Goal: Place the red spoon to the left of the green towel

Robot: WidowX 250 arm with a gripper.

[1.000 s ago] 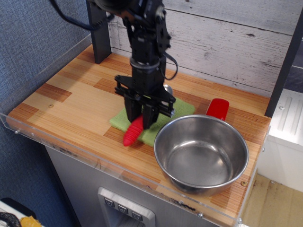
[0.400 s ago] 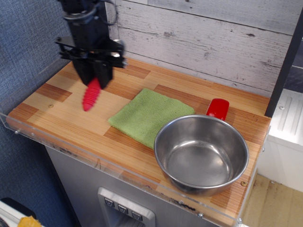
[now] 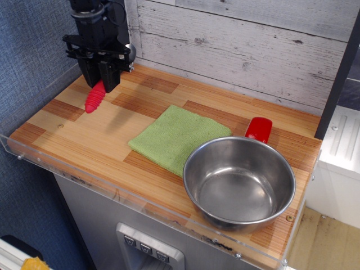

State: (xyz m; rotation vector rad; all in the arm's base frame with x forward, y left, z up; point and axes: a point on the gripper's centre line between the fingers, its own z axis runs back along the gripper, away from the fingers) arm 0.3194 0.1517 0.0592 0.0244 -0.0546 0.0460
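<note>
The fingers (image 3: 108, 72) pinch the red spoon (image 3: 95, 97) near the top of its ribbed handle, and the handle hangs down and to the left below the gripper (image 3: 103, 76); the silver bowl is probably the glint behind the wrist. Within the last second the spoon has been carried off the green towel (image 3: 179, 136) to the counter's back-left corner, well apart from the cloth. It appears to be in the air, so only lowering and release remain.
</note>
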